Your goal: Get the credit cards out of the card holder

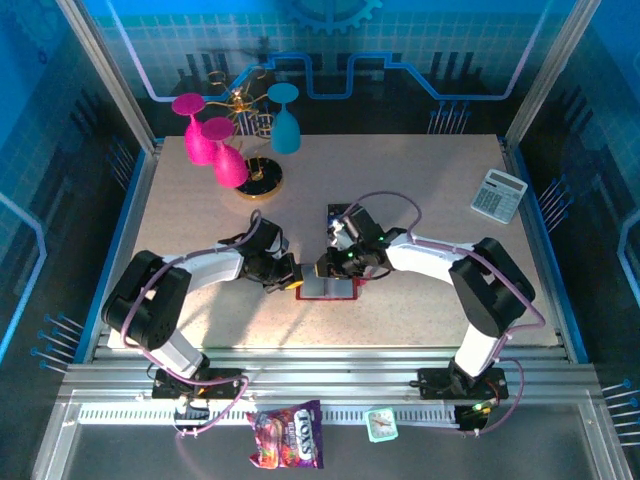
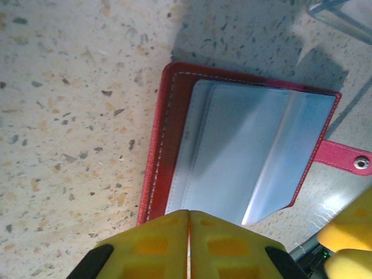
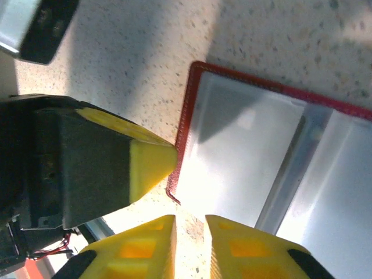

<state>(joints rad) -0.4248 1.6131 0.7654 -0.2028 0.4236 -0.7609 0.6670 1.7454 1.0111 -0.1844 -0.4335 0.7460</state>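
The red card holder [image 1: 327, 289] lies open and flat on the speckled surface [image 2: 70, 116], near its front middle, its grey pockets [image 2: 244, 157] smooth and shiny. My left end effector [image 2: 189, 226] is pressed together at its stitched edge, and my right end effector [image 3: 190, 229] hovers beside it, a little spread, holding nothing. I fear the thin credit cards could slip in those slick pockets, or the light holder could slide.

The card holder [image 2: 244, 151] is red with white stitching and pale grey-blue pockets. The fingers [image 2: 151, 247] are yellow. The surface [image 2: 70, 116] is beige with dark speckles. The calculator [image 1: 498, 195] is grey-white.
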